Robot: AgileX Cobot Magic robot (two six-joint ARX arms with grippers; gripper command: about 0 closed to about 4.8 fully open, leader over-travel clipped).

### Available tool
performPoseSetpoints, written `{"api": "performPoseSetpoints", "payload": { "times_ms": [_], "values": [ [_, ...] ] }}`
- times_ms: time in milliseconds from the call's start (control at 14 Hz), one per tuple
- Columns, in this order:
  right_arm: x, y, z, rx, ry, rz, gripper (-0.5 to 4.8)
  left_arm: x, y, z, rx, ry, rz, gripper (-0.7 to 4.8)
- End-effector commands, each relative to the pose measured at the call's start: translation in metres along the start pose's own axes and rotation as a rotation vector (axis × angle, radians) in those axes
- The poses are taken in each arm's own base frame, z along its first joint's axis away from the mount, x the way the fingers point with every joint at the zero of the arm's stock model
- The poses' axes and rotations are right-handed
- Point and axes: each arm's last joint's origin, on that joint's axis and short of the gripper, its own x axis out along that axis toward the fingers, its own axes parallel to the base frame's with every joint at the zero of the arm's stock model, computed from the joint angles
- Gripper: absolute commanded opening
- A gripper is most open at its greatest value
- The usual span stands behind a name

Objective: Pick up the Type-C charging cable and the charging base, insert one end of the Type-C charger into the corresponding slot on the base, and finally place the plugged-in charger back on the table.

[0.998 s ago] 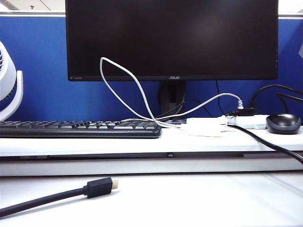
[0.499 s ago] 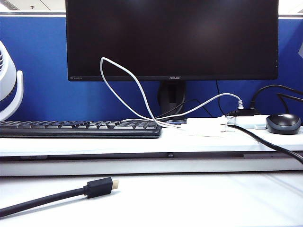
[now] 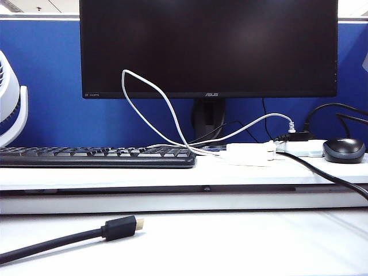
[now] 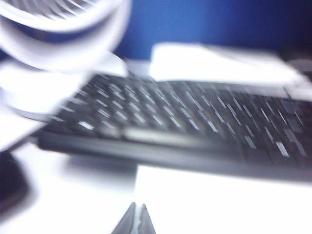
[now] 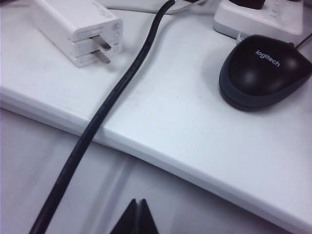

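Observation:
The charging base (image 3: 248, 154) is a white block lying on the raised ledge of the table (image 3: 115, 175), to the right of the keyboard. In the right wrist view the charging base (image 5: 73, 24) shows its two metal prongs (image 5: 101, 51). The thin white Type-C charging cable (image 3: 140, 77) loops up in front of the monitor and runs down toward the base. My right gripper (image 5: 138, 204) is shut and empty, below the ledge edge, away from the base. My left gripper (image 4: 138, 208) is shut and empty over the white table, near the keyboard. Neither gripper shows in the exterior view.
A black keyboard (image 3: 98, 156) and a white fan (image 3: 11, 103) sit on the ledge at left. A dark mouse (image 5: 263, 70) and a white power strip (image 5: 258, 17) sit at right. A thick black cable (image 5: 117, 97) crosses the ledge edge. A black gold-tipped plug (image 3: 121, 227) lies on the lower table.

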Motion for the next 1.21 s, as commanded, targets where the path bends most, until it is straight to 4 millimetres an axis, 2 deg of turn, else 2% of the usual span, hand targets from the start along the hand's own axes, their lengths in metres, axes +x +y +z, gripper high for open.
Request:
{"api": "performPoseSetpoints", "payload": {
  "times_ms": [71,428,641,713,784,855,926,1069,1211],
  "values": [
    [0.000,0.000,0.003,0.007,-0.017,0.003,-0.01,0.000,-0.003,-0.002,0.072,0.023,-0.094,-0.05],
    [0.000,0.000,0.002,0.007,-0.018,0.004,-0.01,0.000,-0.003,-0.002,0.047,0.019,-0.094,0.03],
    [-0.006,0.000,-0.012,-0.011,0.060,0.010,-0.01,0.000,-0.003,-0.002,0.047,0.020,-0.093,0.03],
    [-0.010,-0.005,-0.005,0.016,-0.021,-0.030,-0.01,0.000,-0.003,-0.002,0.046,0.019,-0.094,0.03],
    [-0.015,-0.027,0.013,0.093,-0.231,-0.215,-0.01,0.000,-0.003,-0.002,0.047,0.019,-0.093,0.03],
    [-0.017,-0.038,0.011,0.115,-0.221,-0.312,-0.01,0.000,-0.003,-0.002,0.047,0.019,-0.093,0.03],
    [-0.020,-0.042,0.010,0.121,-0.227,-0.338,-0.01,0.000,-0.003,-0.002,0.046,0.019,-0.093,0.03],
    [-0.024,-0.043,0.009,0.123,-0.234,-0.341,-0.01,0.000,-0.003,-0.002,0.046,0.019,-0.094,0.03],
    [-0.025,-0.040,0.002,0.113,-0.201,-0.197,-0.01,0.000,-0.003,-0.002,0.047,0.019,-0.094,0.03]
  ]
}}
